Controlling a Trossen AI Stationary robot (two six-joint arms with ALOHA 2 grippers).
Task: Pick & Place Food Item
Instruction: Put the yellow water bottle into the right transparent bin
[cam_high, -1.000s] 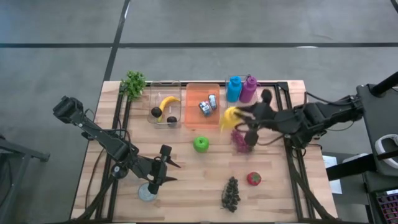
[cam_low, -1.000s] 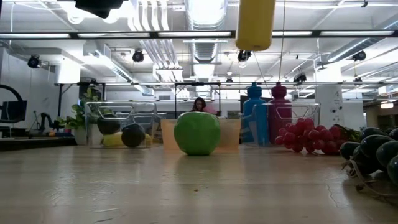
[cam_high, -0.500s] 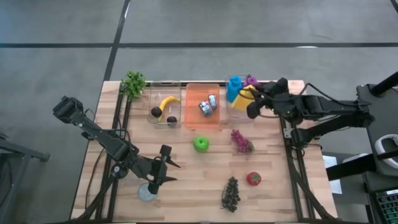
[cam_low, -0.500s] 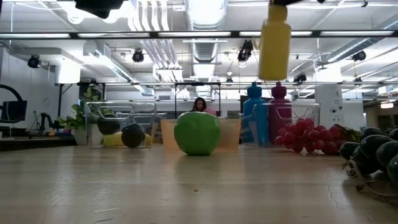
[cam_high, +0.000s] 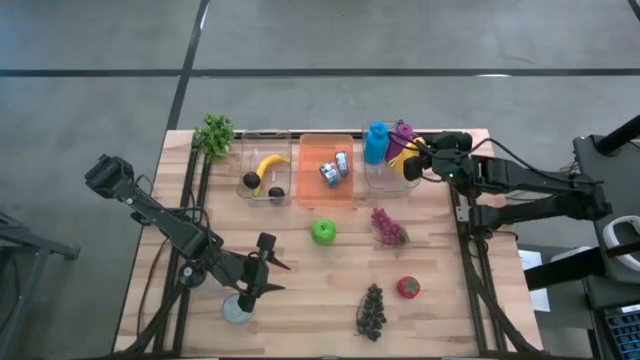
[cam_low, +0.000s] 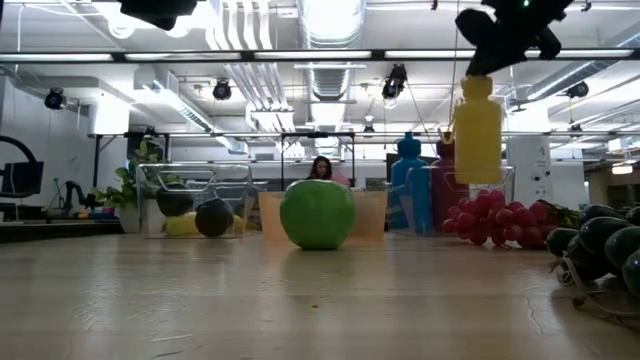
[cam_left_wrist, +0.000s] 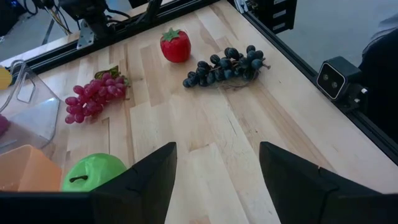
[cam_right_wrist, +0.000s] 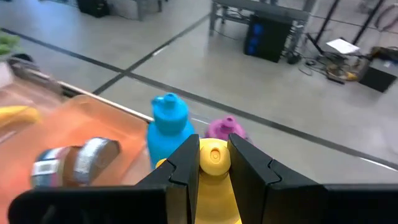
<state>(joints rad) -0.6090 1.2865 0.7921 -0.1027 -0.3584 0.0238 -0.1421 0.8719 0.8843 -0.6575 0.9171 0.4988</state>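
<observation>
Yellow bottle (cam_low: 478, 130) now over the clear bin (cam_high: 392, 178) — clamped in right gripper (cam_right_wrist: 213, 163).

no readable text, labels on the cans too blurred to read

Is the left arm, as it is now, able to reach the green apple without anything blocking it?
Probably yes. The left end effector stands open at the table's front-left, and only bare wood lies between it and the green apple. The red grapes lie farther off, and the right end effector is busy holding the yellow bottle.

Wooden table (cam_high: 300, 290): green apple (cam_high: 322, 232), red grapes (cam_high: 388, 227), strawberry (cam_high: 407, 287), dark grapes (cam_high: 371, 310).
</observation>
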